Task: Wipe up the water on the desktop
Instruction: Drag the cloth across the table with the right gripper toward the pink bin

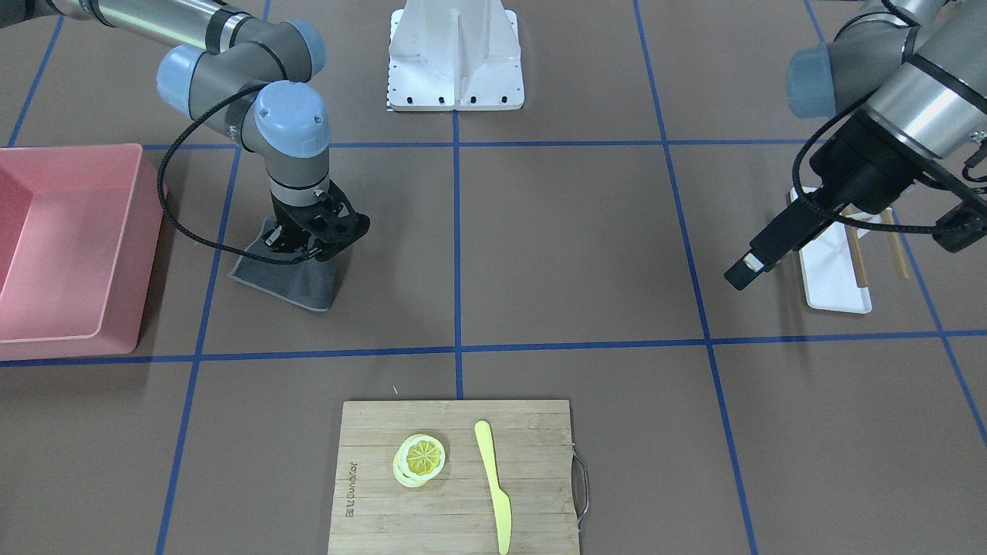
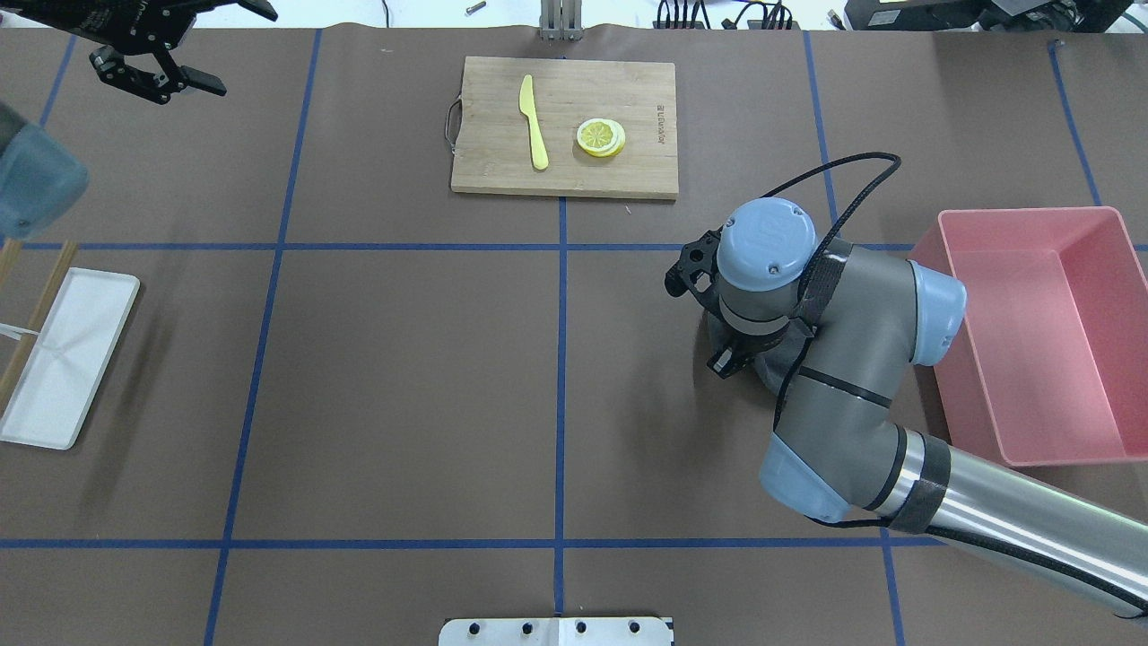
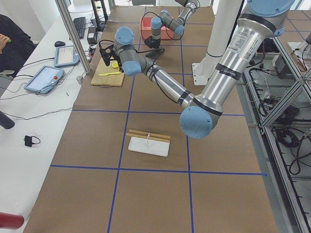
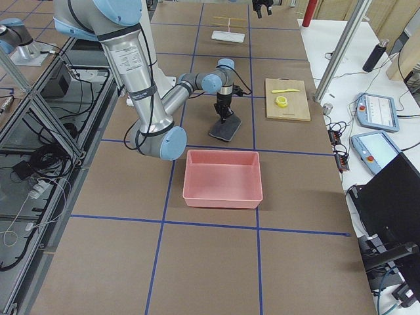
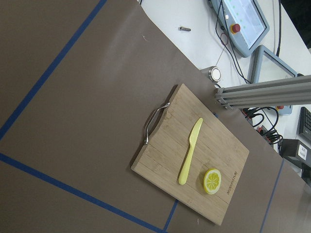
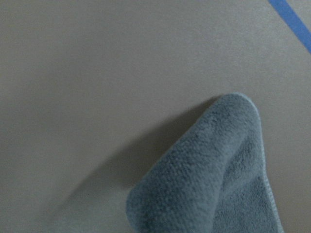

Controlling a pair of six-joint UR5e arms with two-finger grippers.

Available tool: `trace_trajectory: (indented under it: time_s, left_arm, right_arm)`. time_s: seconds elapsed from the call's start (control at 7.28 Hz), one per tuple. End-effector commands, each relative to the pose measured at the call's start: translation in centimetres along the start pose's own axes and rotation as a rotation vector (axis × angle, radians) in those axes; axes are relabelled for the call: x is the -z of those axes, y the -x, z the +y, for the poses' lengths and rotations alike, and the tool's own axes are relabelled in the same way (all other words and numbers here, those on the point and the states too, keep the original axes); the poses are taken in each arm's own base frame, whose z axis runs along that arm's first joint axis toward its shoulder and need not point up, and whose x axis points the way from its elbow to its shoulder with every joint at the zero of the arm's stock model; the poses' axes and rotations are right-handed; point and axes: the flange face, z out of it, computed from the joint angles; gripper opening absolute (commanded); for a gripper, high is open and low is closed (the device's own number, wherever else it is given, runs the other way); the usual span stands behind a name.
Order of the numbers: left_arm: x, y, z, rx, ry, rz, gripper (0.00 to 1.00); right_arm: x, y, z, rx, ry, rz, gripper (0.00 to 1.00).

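Note:
The desktop [image 1: 570, 231] is brown with blue tape lines, and I see no water on it. A grey cloth [image 1: 289, 281] lies on it near the pink bin. My right gripper [image 1: 291, 245] points straight down onto the cloth and is shut on it. In the right wrist view a fold of the cloth [image 6: 214, 179] bulges up off the tabletop. My left gripper [image 2: 161, 81] hangs open and empty at the far left, high above the desktop [image 2: 404, 359].
A pink bin [image 1: 146, 231] stands right beside the cloth. A bamboo cutting board [image 1: 385, 509] holds a lemon slice [image 1: 422, 456] and a yellow knife [image 1: 492, 482]. A white tray [image 1: 833, 277] with chopsticks lies under the left arm. The white base plate [image 1: 455, 85] sits near the table's edge.

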Motion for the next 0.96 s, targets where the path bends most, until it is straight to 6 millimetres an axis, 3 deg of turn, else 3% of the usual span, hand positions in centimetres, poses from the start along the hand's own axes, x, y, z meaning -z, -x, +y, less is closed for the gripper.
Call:
trace_trajectory:
  time_s: [0.0,0.41,0.82]
  left_arm:
    - [0.0,0.0,-0.1,0.001,-0.001,-0.001,0.99]
    - [-0.3,0.3,-0.6,-0.040,-0.004,-0.009,0.99]
    - [-0.5,0.4,-0.7,-0.045,-0.004,-0.012,0.99]
  right_arm:
    - [1.1,2.2,-0.5,-0.088,-0.058,-0.137,0.00]
    - [3.4,4.8,-0.9,-0.132,-0.173,-0.348,0.00]
    - [8.0,6.8,-0.9,-0.278,-0.303,-0.619,0.00]
